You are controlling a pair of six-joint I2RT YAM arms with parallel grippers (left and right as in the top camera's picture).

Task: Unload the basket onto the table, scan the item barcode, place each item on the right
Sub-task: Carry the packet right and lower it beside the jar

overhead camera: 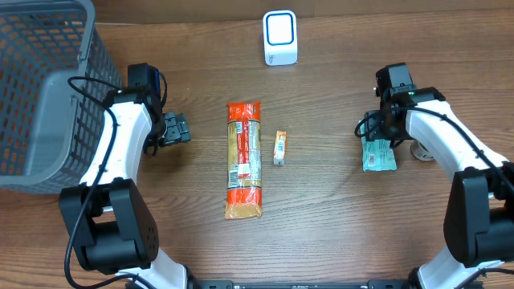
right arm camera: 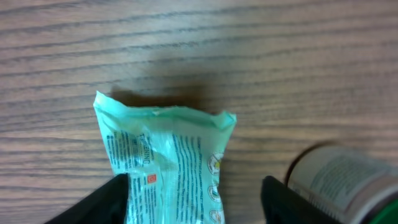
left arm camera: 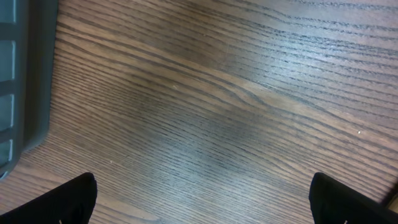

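A pale green printed packet lies flat on the table at the right. My right gripper hangs just over its far end. In the right wrist view the packet lies between the two black fingers; the jaws stand open, wider than the packet. The right gripper holds nothing. The white barcode scanner with a blue-rimmed window stands at the back centre. My left gripper is open over bare wood beside the basket; in the left wrist view the gripper has only table between its fingers.
A grey wire basket fills the left side; its wall shows in the left wrist view. A long orange package and a small orange box lie mid-table. A small round jar sits right of the packet, close to the right finger.
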